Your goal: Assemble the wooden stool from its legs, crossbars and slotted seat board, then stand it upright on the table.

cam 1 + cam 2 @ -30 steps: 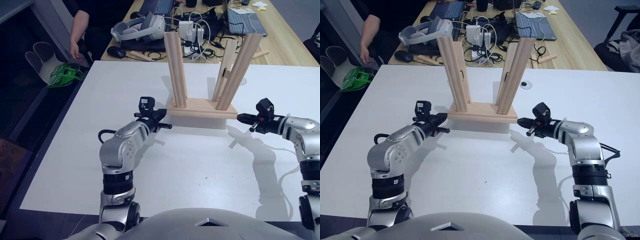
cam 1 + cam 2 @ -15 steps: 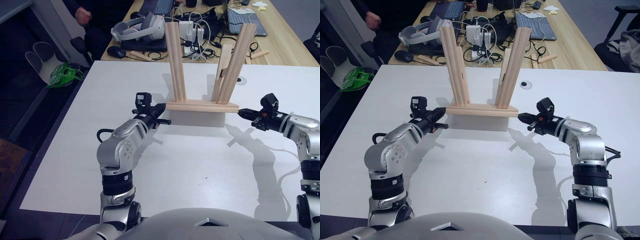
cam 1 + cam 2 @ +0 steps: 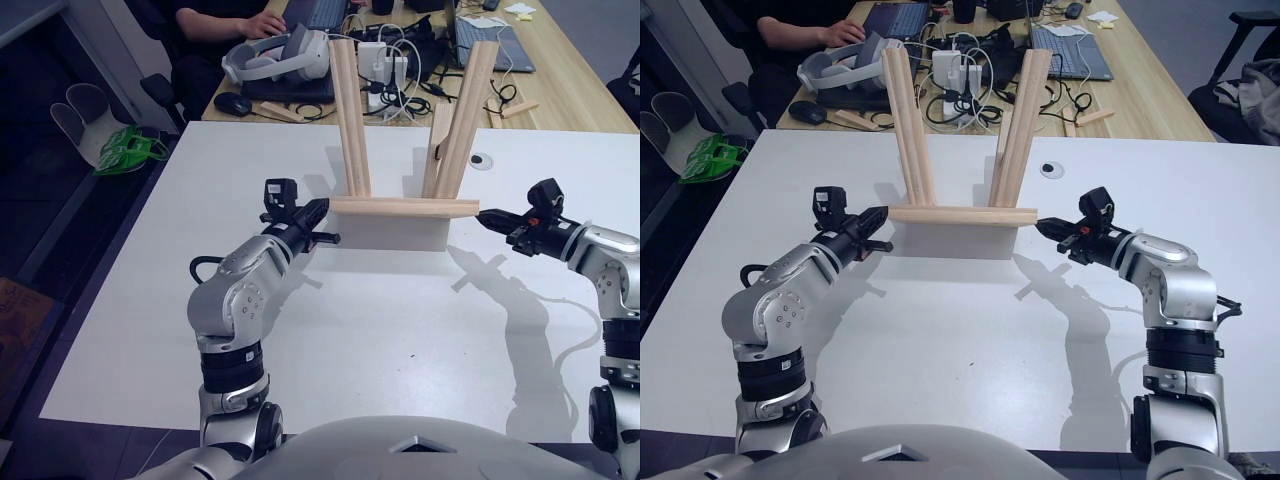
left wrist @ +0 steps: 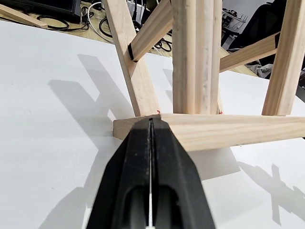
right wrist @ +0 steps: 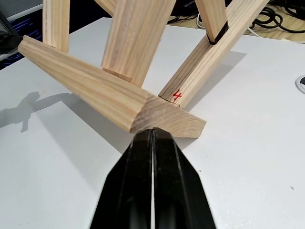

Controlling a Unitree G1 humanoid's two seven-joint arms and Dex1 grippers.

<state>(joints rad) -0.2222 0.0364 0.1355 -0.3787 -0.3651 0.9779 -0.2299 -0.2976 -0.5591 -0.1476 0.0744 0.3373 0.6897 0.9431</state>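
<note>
Head views, stool: We see the wooden stool (image 3: 462, 140) upside down over the middle of the white counter (image 3: 400, 340). Its slotted seat board (image 3: 405, 206) is lowest and seen edge-on, and its legs (image 3: 350, 120) splay upward.
Head views, stool height: A shadow lies on the counter under the seat board, so the board looks raised. We cannot tell whether its far edge touches the counter.
Head views, left hand: The left hand (image 3: 322, 208) is at the board's left end, with its tip against the wood.
Head views, right hand: The right hand (image 3: 483, 214) meets the board's right end, opposite the left hand.
Head views, background: A wooden counter (image 3: 570, 80) behind carries a white headset (image 3: 285, 55), a tangle of cables (image 3: 400, 60) and a laptop (image 3: 490, 40). A green bag (image 3: 125, 150) lies past the white counter's left edge.
Left wrist view, left hand: The two black fingers (image 4: 167, 157) are pressed together with only a thin seam between them, so the hand is closed and grips nothing. Its tip touches the end edge of the seat board (image 4: 228, 131).
Left wrist view, stool: The legs rise from the board, and a crossbar (image 4: 150, 28) joins two of them. Small red marks sit where the legs meet the board, too small for us to read.
Right wrist view, right hand: The fingers (image 5: 176, 191) are closed on each other and hold nothing. The tip rests against a corner of the seat board (image 5: 86, 81).
Right wrist view, writing: A red handwritten mark (image 5: 177, 94) that we read as the numeral 4 sits at the foot of one leg (image 5: 214, 59), where it meets the board.
</note>
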